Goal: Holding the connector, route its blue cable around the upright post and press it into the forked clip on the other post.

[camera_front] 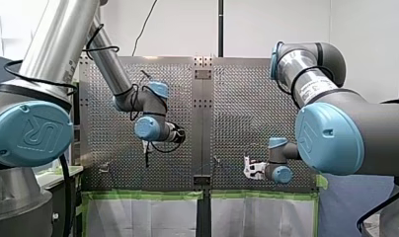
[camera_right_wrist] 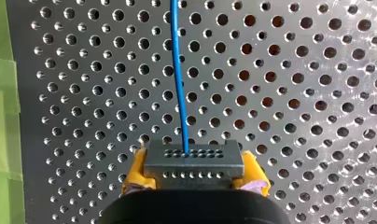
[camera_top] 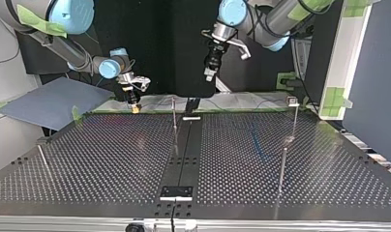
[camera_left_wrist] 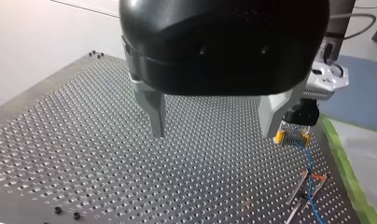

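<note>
Stretching wide under both arms, the perforated desk (camera_top: 111, 159) lies open between thin posts (camera_top: 174, 116) standing well apart. My left tool (camera_left_wrist: 212, 123) hangs above it, metal fingers (camera_left_wrist: 155, 112) spread wide. My right tool (camera_right_wrist: 194, 175) sits near the green tape (camera_right_wrist: 2, 116) at the desk's edge, yellow pads (camera_right_wrist: 133, 172) clamped on the connector (camera_right_wrist: 193, 161). Its long side lies crosswise between them, and the blue cable (camera_right_wrist: 179, 79) runs straight out ahead over the desk.

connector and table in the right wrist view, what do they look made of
The connector looks like matte dark grey moulded plastic, with rows of small pin holes. The table looks like metal sheet: silvery, dull sheen, evenly perforated.
</note>
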Tool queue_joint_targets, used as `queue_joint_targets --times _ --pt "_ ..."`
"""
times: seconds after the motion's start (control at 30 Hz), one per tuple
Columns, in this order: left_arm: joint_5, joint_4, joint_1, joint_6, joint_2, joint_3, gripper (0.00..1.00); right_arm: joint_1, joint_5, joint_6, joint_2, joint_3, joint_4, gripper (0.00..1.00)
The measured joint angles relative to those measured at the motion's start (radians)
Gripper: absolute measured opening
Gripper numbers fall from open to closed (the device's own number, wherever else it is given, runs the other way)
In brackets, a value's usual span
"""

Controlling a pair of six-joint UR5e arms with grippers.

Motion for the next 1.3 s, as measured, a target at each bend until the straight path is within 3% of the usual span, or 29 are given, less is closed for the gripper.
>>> queue_joint_targets --times 0.33,0.57,0.7,0.87,0.97,1.3 --pt "0.000 0.000 -0.002 -0.001 0.094 -0.094 0.99 0.000 0.003 -0.006 0.000 0.000 0.000 0.00" --pt "0.000 0.000 -0.002 -0.001 0.160 -0.155 0.99 -0.001 0.030 -0.015 -0.001 0.000 0.002 0.00" --pt "0.000 0.000 -0.002 -0.001 0.198 -0.166 0.99 -0.005 0.053 -0.035 -0.002 -0.002 0.011 0.00" --pt "0.000 0.000 -0.002 -0.001 0.239 -0.169 0.99 -0.005 0.063 -0.072 -0.014 -0.005 0.045 0.00" --pt "0.000 0.000 -0.003 -0.001 0.266 -0.169 0.99 -0.002 0.066 -0.085 -0.033 -0.005 0.064 0.00" --pt "0.000 0.007 -0.003 -0.001 0.302 -0.172 0.99 0.009 0.077 -0.090 -0.101 -0.005 0.098 0.00"
